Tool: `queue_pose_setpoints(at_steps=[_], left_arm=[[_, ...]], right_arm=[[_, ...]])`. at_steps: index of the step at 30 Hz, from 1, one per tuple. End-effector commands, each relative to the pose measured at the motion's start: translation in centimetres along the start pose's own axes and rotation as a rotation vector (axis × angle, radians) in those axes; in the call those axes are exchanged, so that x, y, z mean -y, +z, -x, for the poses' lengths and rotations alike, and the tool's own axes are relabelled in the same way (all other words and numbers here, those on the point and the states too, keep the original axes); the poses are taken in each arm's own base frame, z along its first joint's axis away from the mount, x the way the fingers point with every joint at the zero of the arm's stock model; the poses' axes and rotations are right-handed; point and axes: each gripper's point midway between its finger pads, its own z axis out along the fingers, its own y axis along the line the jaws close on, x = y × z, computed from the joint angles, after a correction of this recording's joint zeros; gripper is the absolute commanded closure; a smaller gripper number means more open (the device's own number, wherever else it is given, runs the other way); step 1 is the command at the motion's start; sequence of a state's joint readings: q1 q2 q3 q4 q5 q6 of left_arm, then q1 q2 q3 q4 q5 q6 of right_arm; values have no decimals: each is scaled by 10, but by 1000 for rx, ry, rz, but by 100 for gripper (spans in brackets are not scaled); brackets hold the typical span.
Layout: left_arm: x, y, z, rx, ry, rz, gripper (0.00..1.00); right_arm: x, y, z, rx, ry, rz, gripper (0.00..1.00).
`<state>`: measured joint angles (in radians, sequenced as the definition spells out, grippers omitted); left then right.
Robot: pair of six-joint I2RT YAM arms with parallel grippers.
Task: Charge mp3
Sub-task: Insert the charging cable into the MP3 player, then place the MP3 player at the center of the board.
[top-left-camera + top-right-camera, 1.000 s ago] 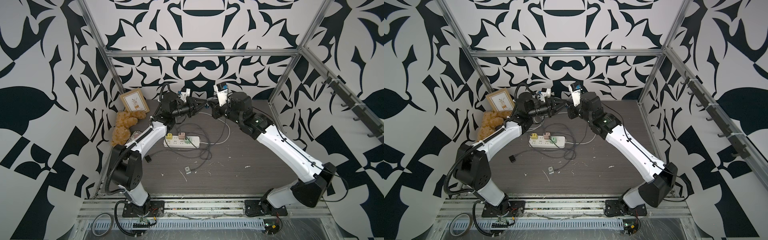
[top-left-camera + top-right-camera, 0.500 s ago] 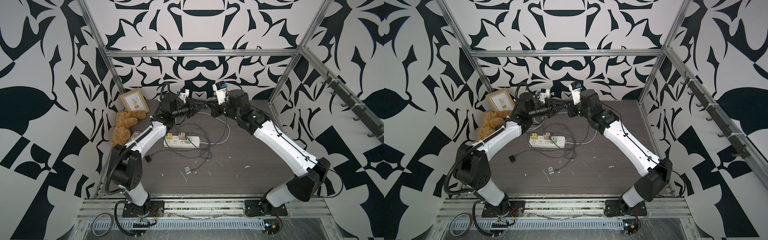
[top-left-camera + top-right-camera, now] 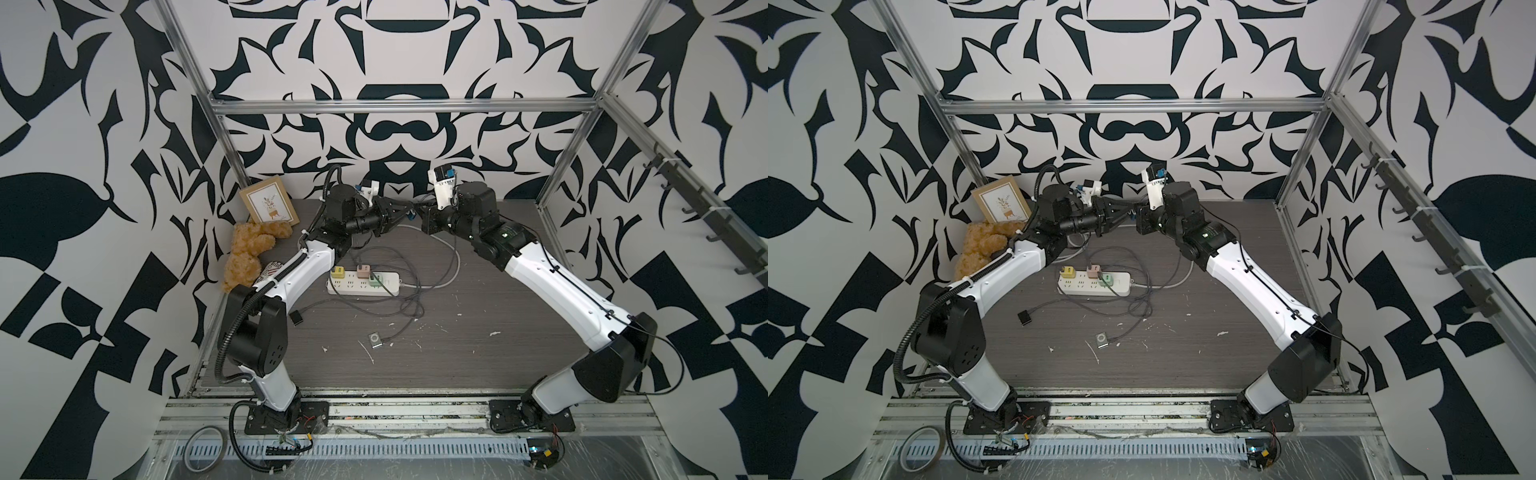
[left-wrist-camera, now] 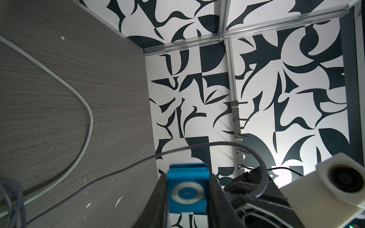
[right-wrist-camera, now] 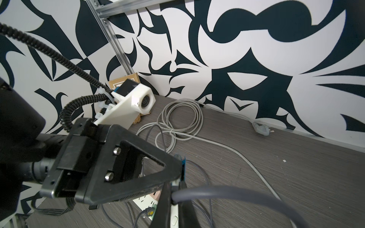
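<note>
MP3 player [image 4: 187, 194], the blue one w/ the round control ring, is up in the air over the back of the counter [image 3: 478, 332], clenched by its two side edges in the left tool [image 3: 405, 207]. Right tool [image 5: 175, 190] is pinched tight on the grey cable [image 5: 227, 192] right at its plug end and sits just beside the player, the two tools nose to nose in both top views. So pickup of player and of cable both look done; what's left is the mating itself, or confirming it. Plug tip is hidden behind the fingers in both wrist views, so can't tell if it is seated in the socket or only lined up next to it. From the right tool the cable loops down toward the tangle by the power strip [image 3: 363, 284], which carries yellow, pink and green adapters; can't trace which one it feeds, so the supply end is unverified too. A 2nd small silver device [image 3: 376, 340] lies flat near the counter's middle w/ a lead running to it, apart from both arms. Judgement: late in the task, approx. at the insert step, w/ release and set-down yet to come.
</note>
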<state>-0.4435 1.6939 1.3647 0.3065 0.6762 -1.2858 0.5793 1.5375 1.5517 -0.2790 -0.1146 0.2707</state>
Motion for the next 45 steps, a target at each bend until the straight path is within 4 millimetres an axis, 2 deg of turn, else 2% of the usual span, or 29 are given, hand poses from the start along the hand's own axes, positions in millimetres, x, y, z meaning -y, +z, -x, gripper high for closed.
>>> queue_pose_setpoints(at_steps=[1,4,7,9,14,19,20,21,22,26,30,31,35,38,41,45], left_arm=[[85,-15,-9,0,159,-207,100],[30,-6,-17,-27,45,-68,100],[-26,3,-31,-80,-50,77,100],[-57,9,-38,-100,-93,179,100],[-117,26,-49,-170,-164,395,100],[-159,44,-66,-287,-184,586,100],[-168,48,-71,-311,-187,615,100],[-176,51,-74,-332,-194,642,100],[-186,55,-79,-357,-194,676,100],[-217,68,-94,-448,-187,800,100],[-245,69,-101,-486,-181,909,100],[-250,68,-101,-485,-179,922,99],[-263,73,-102,-481,-162,936,71],[-260,81,-96,-462,-143,902,50],[-232,90,-85,-424,-103,838,31],[-171,90,-64,-347,-8,730,23]], right_arm=[[15,-9,-83,-341,163,-9,99],[20,-35,-54,-289,276,32,80],[15,-63,-38,-264,372,94,63],[9,-78,-37,-271,430,135,55],[9,-103,-51,-323,574,165,52],[19,-114,-42,-286,610,137,47],[25,-114,-40,-273,612,118,40],[30,-114,-40,-268,619,104,26],[36,-112,-41,-268,630,91,23],[68,-104,-48,-252,668,7,22],[86,-98,-48,-227,684,-22,22],[88,-96,-49,-230,687,-27,22],[96,-88,-54,-247,690,-41,22],[100,-85,-57,-258,692,-45,22],[105,-84,-62,-268,688,-52,21],[127,-86,-73,-244,677,-84,21]])
